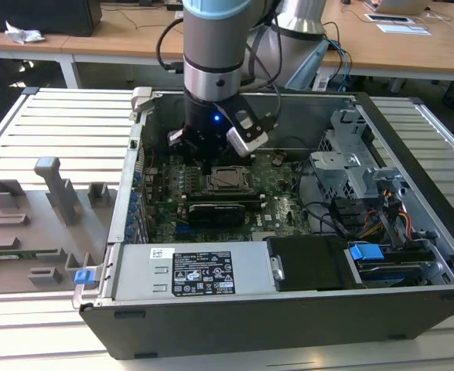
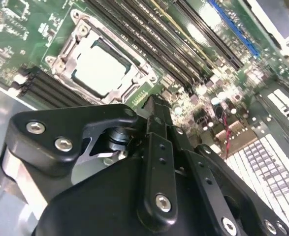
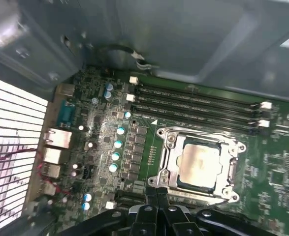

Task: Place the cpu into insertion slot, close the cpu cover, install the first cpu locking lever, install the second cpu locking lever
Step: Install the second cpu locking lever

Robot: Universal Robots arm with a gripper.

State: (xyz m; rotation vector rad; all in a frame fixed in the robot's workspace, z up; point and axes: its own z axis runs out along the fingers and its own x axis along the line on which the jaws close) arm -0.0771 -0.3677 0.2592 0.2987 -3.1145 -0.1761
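Here we see the cpu [image 3: 199, 165] seated in the insertion slot [image 3: 222, 187] on the green motherboard [image 3: 277, 162], with the cpu cover [image 3: 170, 158] closed flat around it. Our gripper [image 3: 155, 192] hovers just beside the socket, fingers pressed together, holding nothing.

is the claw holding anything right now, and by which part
Nothing is held. The claw is shut and empty just beside the socket, where the cpu already sits under the closed cpu cover.

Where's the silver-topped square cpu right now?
The silver-topped square cpu sits in the socket under the metal frame cover, beside the black memory slots, in both wrist views.
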